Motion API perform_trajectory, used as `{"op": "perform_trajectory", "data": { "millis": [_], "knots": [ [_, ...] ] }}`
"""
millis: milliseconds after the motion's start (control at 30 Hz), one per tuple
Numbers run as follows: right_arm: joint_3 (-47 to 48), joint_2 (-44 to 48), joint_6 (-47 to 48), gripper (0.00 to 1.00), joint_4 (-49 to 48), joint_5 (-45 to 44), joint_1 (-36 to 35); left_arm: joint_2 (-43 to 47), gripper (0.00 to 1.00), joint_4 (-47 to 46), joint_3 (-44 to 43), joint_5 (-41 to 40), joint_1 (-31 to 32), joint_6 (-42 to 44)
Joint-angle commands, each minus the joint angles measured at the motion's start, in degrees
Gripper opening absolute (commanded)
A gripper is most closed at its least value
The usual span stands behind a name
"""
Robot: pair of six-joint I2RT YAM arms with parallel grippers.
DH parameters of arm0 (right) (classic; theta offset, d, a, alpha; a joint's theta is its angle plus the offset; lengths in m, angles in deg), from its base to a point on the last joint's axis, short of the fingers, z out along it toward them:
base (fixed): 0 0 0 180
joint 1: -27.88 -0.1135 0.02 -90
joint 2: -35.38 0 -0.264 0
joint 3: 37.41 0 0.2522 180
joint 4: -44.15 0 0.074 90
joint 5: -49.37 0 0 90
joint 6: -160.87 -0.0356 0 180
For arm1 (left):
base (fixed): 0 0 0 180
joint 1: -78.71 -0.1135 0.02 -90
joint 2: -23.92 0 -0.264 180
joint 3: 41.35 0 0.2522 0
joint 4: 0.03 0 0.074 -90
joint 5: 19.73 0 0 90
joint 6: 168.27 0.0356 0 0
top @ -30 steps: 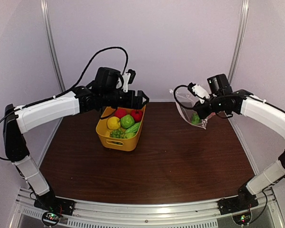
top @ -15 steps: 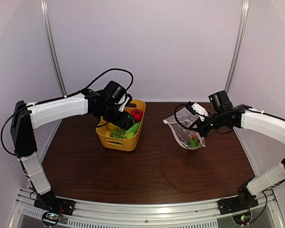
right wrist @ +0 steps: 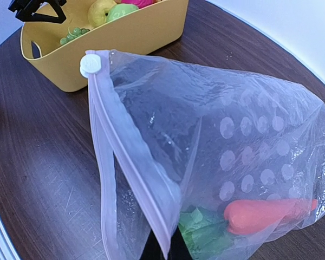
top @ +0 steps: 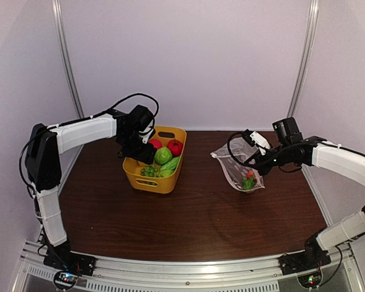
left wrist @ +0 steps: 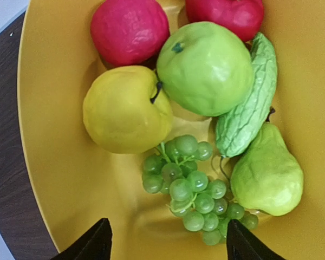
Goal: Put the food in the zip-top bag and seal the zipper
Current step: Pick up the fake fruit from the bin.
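The left pincer [left wrist: 167, 239] hangs spread over toy food in a yellow plastic basket [left wrist: 59, 108]. The right pincer [right wrist: 162, 250] pinches the pale pink zipper strip [right wrist: 105, 162] of a clear dotted zip-top bag [right wrist: 233, 119], well apart from the basket.
The pick probably goes best straight down onto the green grape bunch [left wrist: 187, 187] centred ahead of the jaws, clear of the wall. Only the right wrist view clearly shows the orange carrot [right wrist: 260, 214] bagged.

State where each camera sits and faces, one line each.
Top external: high behind the bases, looking down on the table; left arm and right arm show.
Left wrist: above the basket, facing down at the fruit; left end effector's open tips show.
Right wrist: above the bag, facing down at it; right end effector pinches the bag's edge.
Shared: both wrist views show basket and grapes.
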Motion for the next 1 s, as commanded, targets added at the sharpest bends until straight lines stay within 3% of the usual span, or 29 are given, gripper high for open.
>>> {"op": "perform_trajectory", "data": {
  "millis": [0, 167, 533, 800, 967],
  "knots": [
    [-0.02, 1.81, -1.15, 0.0, -0.7, 1.7, 1.16, -2.0, 0.72, 2.28, -2.84, 0.72, -1.08, -2.07],
    [0.11, 1.7, -1.92, 0.0, -0.18, 3.64, 1.54, -5.33, 0.61, 1.4, -3.63, 4.74, -1.76, -3.69],
    [-0.72, 2.35, -1.02, 0.0, -0.75, 3.9, 1.73, -8.1, 0.61, 1.12, -1.12, 2.8, -1.76, -9.08],
    [-0.71, 1.96, -1.25, 0.0, -0.75, 4.25, 1.75, -9.99, 0.55, -1.03, 1.18, 4.59, -1.76, -10.09],
    [-0.65, 2.02, -1.27, 0.0, -0.68, 3.46, 1.83, -9.23, 0.35, -2.56, 1.31, 4.27, -1.76, -9.49]
  ]
}}
